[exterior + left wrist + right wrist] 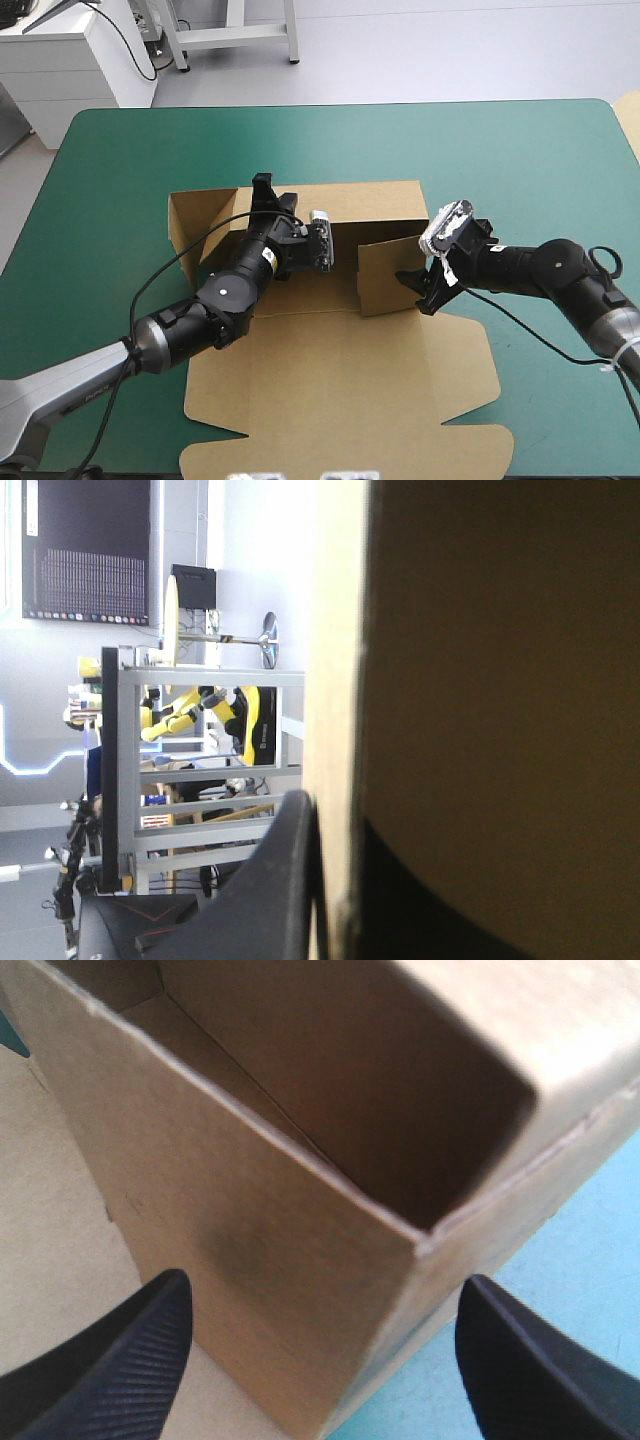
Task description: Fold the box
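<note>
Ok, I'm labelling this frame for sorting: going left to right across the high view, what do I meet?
First the teal-green cover → box's raised left wall → left hand → box's raised right wall → right hand.

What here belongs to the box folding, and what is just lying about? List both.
For the job:
box, some walls raised
left tool, shut on a raised wall at the far left
right tool, open, at a raised corner on the right

Just there:
table
pale edge at its right side, too little in view to name
</note>
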Robot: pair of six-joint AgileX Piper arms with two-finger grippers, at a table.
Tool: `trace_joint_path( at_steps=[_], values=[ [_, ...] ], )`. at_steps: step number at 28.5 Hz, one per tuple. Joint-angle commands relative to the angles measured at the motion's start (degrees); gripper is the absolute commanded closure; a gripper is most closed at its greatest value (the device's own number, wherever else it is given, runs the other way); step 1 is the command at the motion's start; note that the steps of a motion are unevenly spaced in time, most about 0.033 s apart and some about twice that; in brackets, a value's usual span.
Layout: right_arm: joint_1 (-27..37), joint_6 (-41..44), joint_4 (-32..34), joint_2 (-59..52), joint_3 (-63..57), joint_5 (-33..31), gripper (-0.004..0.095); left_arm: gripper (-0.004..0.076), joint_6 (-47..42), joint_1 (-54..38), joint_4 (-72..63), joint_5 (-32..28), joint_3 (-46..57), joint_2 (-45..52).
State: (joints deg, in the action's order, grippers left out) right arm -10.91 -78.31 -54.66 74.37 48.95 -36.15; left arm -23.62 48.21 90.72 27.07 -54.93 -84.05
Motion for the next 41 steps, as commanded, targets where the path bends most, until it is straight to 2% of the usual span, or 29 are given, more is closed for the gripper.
trace_joint_path(
  at_steps=[1,6,8,11,14,23,26,30,31,34,38,41],
  values=[
    [-2.1,-0.5,-1.9,-0.5,1.6,3.8,0.0231,0.0731,0.0,1.0,-1.8,-3.0,1.3,1.5],
    [-2.7,-0.5,-1.6,-0.3,1.6,7.0,0.0254,0.0731,-0.2,1.0,-2.0,-2.3,2.0,1.5],
    [-2.7,-0.3,-1.7,0.0,1.6,7.4,0.0333,0.0731,-0.3,1.0,-2.1,-3.6,2.0,1.5],
    [-2.8,-0.4,-2.2,0.6,1.7,7.6,0.0511,0.0731,-0.3,1.0,-3.4,-7.4,2.0,1.5],
    [-2.8,-0.4,-2.2,0.6,1.7,6.4,0.0682,0.0731,-0.3,1.6,-3.8,-7.5,2.0,1.5],
    [-2.8,-0.5,-7.1,0.6,1.7,5.4,0.092,0.072,-0.1,1.6,-4.4,-7.9,2.3,1.5],
    [-2.8,-0.4,-7.8,0.6,1.7,6.5,0.0927,0.0626,-0.1,1.6,-4.4,-7.6,2.3,1.7],
    [-2.8,3.0,-7.8,0.6,1.7,9.0,0.0927,0.0372,-0.1,1.6,-4.4,-7.7,2.3,2.0],
    [-2.8,3.8,-7.8,0.6,1.7,9.5,0.0927,0.0288,-0.3,1.6,-4.4,-7.7,2.3,2.3],
    [-2.8,4.4,-7.8,0.6,1.7,10.5,0.0928,0.0167,-0.3,1.8,-4.0,-6.1,2.1,3.5],
    [-2.8,6.5,-7.8,0.6,1.7,13.1,0.0927,0.0154,-0.3,4.5,-2.6,-3.2,1.9,6.4],
    [-2.8,7.1,-7.8,0.6,1.7,14.8,0.0927,0.0154,-0.3,13.1,-2.9,0.4,1.8,11.2]
  ],
)
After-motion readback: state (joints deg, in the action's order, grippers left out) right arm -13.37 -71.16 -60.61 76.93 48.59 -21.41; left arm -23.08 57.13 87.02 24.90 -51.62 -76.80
